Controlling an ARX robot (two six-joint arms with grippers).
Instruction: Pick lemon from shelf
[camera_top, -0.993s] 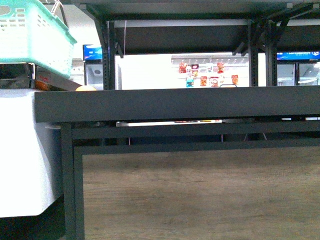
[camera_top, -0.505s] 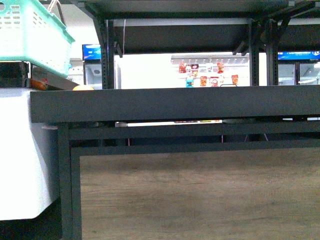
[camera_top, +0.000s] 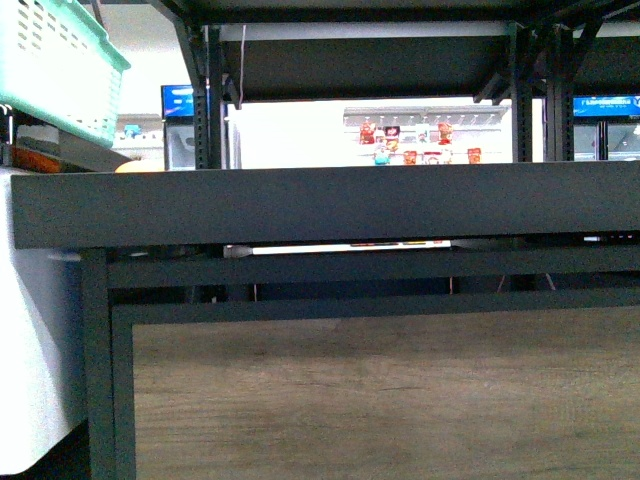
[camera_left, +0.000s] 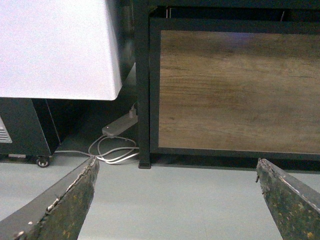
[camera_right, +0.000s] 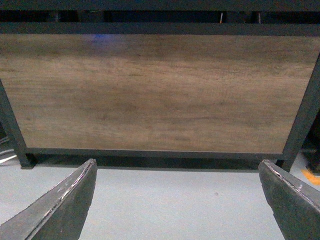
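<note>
Left gripper (camera_left: 177, 161) and right gripper (camera_right: 177, 161) low before shelf (camera_top: 330, 205), fingers (camera_right: 60, 205) apart

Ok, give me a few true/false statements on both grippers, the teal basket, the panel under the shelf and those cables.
1. The left gripper and right gripper are both open and empty. True.
2. The panel under the shelf tier is wood-grained. True.
3. The teal basket sits below that tier. False: it is higher than the tier, at the left of the front view.
4. The white cables lie on top of the tier. False: they lie on the floor beside the shelf's leg.
</note>
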